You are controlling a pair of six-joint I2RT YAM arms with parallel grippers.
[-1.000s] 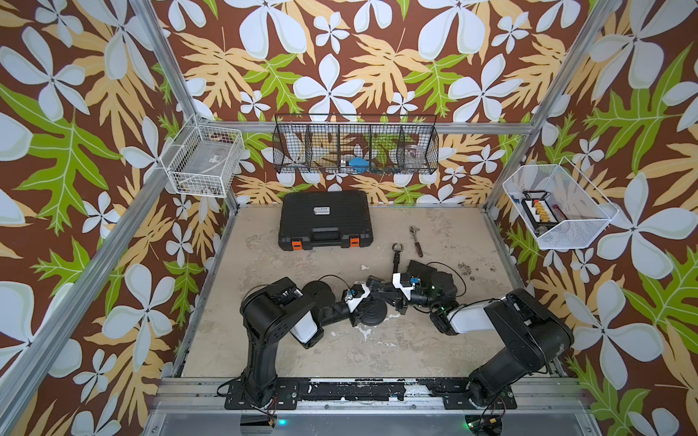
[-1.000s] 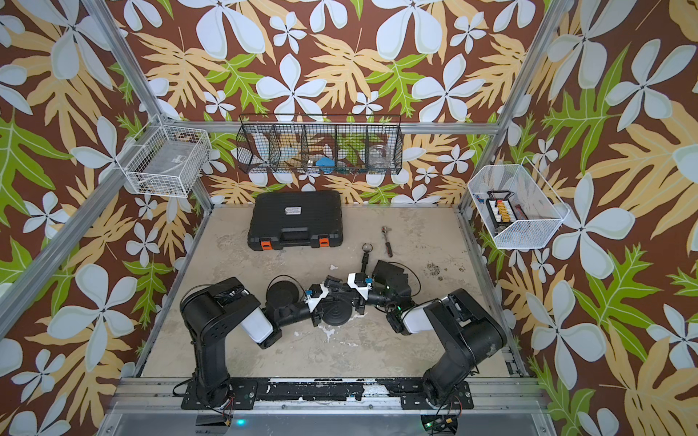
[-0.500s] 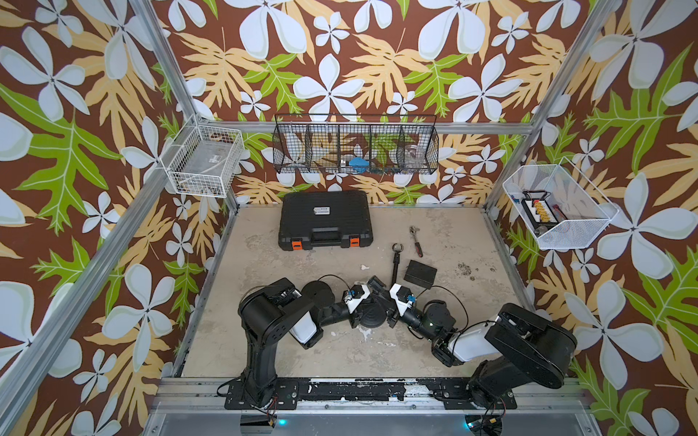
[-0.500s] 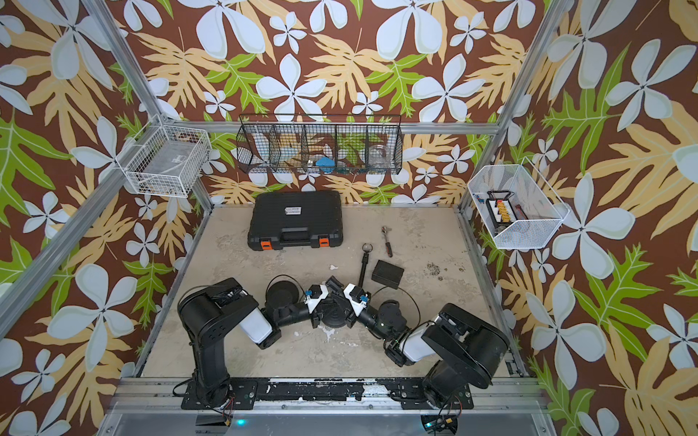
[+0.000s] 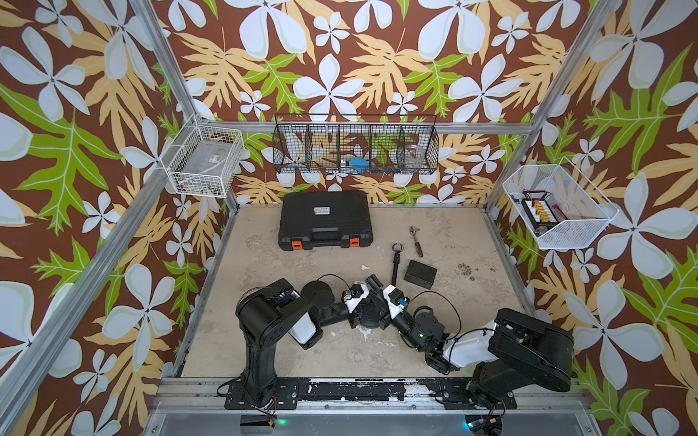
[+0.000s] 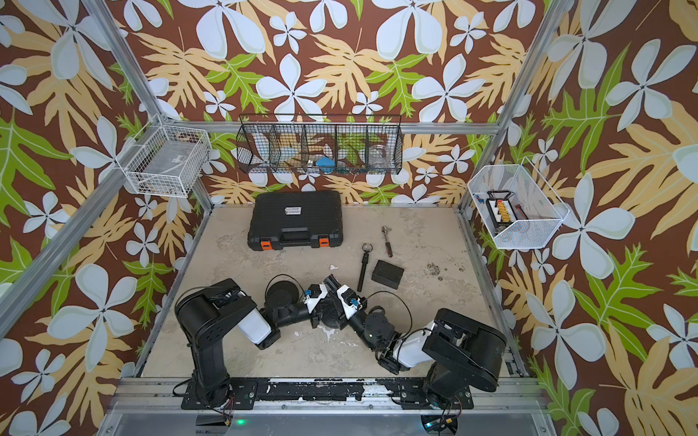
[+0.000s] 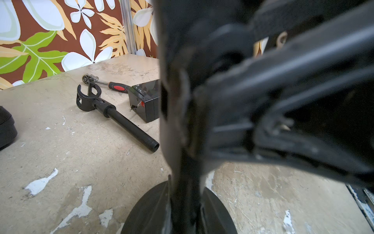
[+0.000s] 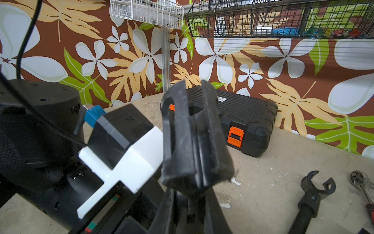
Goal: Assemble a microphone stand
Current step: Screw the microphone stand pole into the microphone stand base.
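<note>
Black base [image 7: 141, 214] sat under my clenched left pincer [image 5: 372, 282] as my right pincer [image 8: 193, 91], grip unclear, turned in place, leaving the pole [image 5: 395, 264] unfitted.

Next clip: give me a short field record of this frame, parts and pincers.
stand base: round, flat on table, under both pincers
left pincer: shut over base; grip unclear
right pincer: beside it; state unclear
pole with clip: lying loose, beside small black box
ratchet: near pole's clip end
tool case: closed, at back
</note>
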